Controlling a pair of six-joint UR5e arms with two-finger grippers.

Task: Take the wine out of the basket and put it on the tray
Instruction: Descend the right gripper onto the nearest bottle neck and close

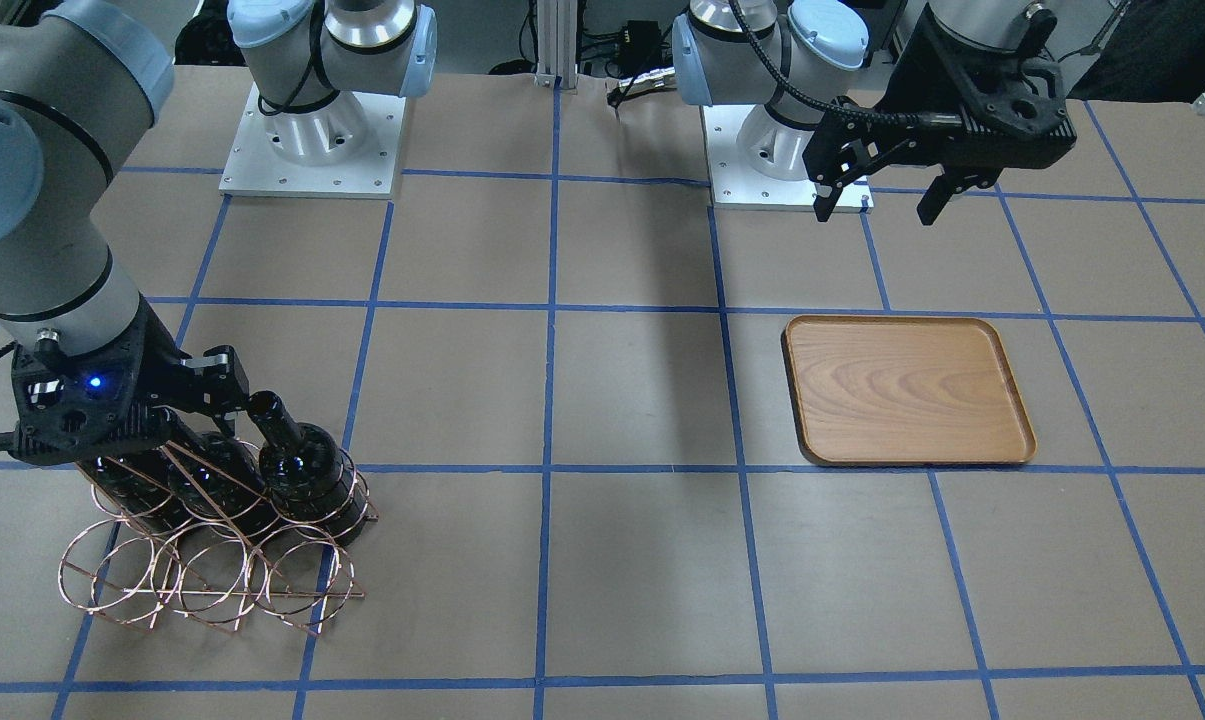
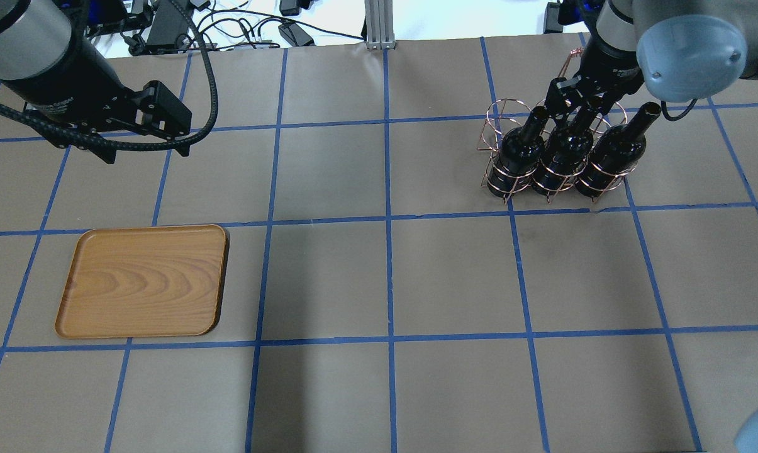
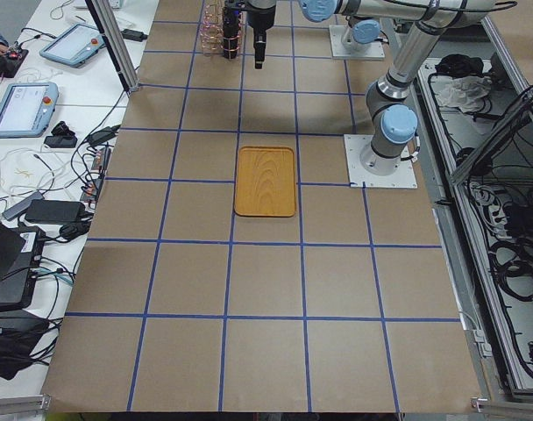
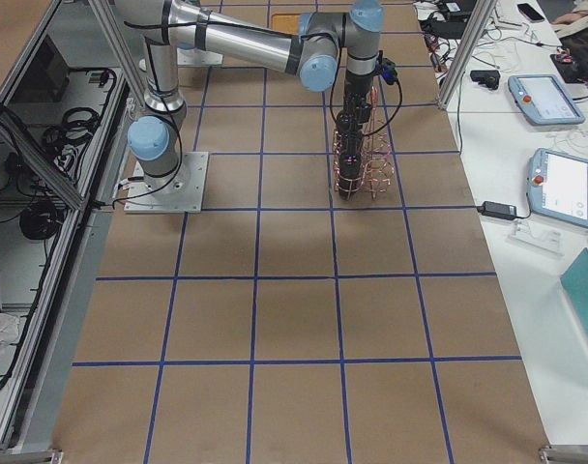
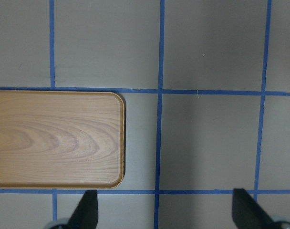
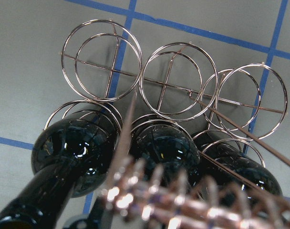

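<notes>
Three wine bottles upright in basket [image 1: 212,580], nr bench's far edge, right end. R gripper [image 2: 575,100] sits at neck of middle bottle [image 2: 564,154]; jaws open. Coiled handle [image 6: 183,205] crowds close. L gripper [image 1: 879,200]: jaws wide, above bench nr tray [image 2: 143,280], left end.

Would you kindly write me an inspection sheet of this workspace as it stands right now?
Surface: table covered in brown paper with a blue tape grid.
Job's things: left bottle, middle bottle and right bottle stand in the basket, in the rings on the robot's side; its far rings are empty. The tray holds nothing.
Clutter: nothing seen.
Grippers: left gripper open, raised, empty. Right gripper at the middle bottle's neck; open.
Cables: black cable runs to the left gripper.
Surroundings: teach pendants on the side bench.
</notes>
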